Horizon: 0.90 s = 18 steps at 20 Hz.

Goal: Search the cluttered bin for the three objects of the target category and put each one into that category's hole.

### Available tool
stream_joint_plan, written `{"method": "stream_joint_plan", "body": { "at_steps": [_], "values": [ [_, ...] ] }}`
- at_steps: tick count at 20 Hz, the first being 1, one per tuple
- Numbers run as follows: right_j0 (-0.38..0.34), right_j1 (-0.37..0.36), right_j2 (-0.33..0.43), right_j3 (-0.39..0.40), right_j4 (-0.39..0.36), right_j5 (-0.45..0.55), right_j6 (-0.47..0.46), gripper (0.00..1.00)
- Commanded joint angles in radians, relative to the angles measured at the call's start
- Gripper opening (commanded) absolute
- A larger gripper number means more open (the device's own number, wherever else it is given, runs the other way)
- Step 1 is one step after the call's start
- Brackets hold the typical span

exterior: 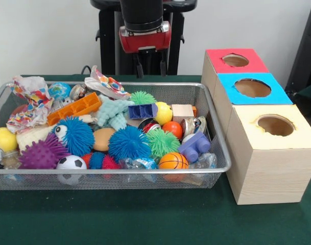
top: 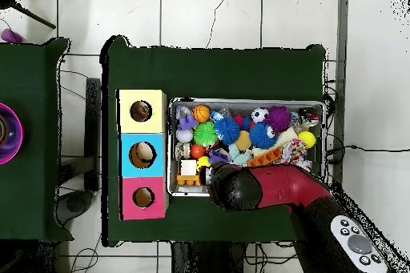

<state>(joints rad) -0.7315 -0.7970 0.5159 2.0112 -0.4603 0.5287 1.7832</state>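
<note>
the gripper hangs empty with its jaws spread above the back rim of the wire bin, still heaped with toys (target kind unclear), while the three holed boxes wait beside it, so most sorting seems left.

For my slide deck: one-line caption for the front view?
Sawyer gripper above a wire bin of mixed toys, beside red, blue and yellow hole boxes.

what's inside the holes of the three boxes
From overhead, the yellow box hole holds a dark brownish object, the blue box hole a pale rounded one; the red box hole looks empty. The box interiors beyond the openings are hidden.
</note>
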Motion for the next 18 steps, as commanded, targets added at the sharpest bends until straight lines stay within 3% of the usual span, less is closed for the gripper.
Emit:
{"method": "stream_joint_plan", "body": {
  "at_steps": [1,9,18],
  "values": [
    [-0.050,0.012,0.072,-0.105,-0.086,0.160,-0.257,1.00],
    [-0.098,0.039,0.109,-0.152,-0.102,0.217,-0.304,1.00],
    [-0.125,0.049,0.120,-0.200,-0.161,0.232,-0.298,1.00]
  ]
}}
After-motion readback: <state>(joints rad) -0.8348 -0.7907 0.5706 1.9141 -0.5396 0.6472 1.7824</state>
